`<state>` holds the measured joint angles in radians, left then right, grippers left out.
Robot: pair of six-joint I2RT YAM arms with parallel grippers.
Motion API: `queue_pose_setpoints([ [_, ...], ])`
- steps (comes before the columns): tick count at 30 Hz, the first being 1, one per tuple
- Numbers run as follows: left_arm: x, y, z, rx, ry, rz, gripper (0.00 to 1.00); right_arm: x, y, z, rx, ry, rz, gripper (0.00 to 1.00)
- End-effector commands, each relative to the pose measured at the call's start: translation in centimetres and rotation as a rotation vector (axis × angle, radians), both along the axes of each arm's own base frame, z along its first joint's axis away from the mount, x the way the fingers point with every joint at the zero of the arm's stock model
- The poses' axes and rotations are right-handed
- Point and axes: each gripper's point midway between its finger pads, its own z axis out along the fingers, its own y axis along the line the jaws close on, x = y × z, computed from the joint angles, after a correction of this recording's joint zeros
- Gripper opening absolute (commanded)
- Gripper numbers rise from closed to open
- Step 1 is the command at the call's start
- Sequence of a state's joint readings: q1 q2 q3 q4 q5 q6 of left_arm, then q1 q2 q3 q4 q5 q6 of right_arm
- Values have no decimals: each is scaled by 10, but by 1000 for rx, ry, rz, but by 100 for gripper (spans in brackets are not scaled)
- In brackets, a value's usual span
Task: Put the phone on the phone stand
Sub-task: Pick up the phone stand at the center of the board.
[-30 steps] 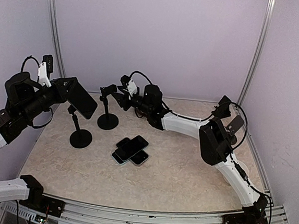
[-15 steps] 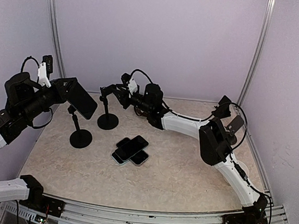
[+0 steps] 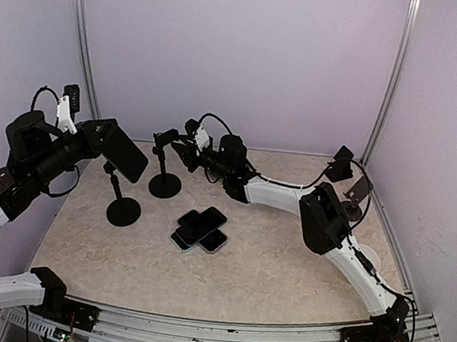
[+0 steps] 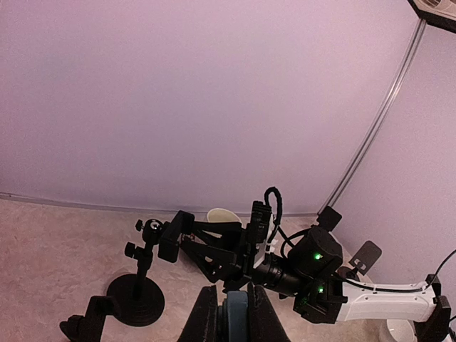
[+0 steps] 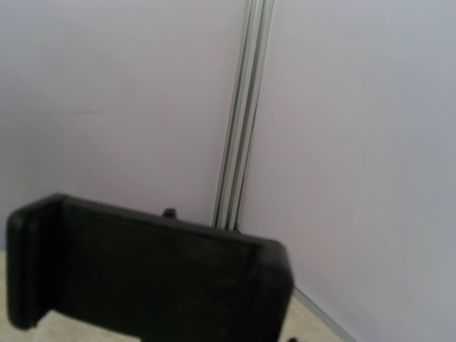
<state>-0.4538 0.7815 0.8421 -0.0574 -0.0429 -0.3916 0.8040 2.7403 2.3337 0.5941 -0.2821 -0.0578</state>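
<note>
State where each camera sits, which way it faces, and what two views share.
Top external: above and behind the bases, looking down on the table; both arms show, the left gripper holding a phone.
Left wrist: at its arm's end, facing the back wall; own jaws at the bottom edge, the right arm opposite.
Right wrist: at its arm's end, facing a corner post, close on a stand clamp; own jaws unseen.
Shared: top and left wrist both show the far stand.
</note>
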Motion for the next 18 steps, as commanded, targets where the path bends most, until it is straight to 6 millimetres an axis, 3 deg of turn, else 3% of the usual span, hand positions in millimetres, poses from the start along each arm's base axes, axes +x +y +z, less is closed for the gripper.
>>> queue_pose_setpoints([
  [1, -4, 6, 17, -17, -59, 18, 0, -8, 4, 17, 48, -37, 44, 31],
  [7, -3, 6, 16, -12, -57, 18, 0, -18, 5, 26, 66, -54, 92, 26],
  [16, -1, 6, 15, -8, -58, 21, 0, -15, 5, 28, 63, -49, 73, 1],
  [18, -1, 6, 15, -7, -57, 24, 0, -15, 4, 35, 72, -54, 60, 0],
])
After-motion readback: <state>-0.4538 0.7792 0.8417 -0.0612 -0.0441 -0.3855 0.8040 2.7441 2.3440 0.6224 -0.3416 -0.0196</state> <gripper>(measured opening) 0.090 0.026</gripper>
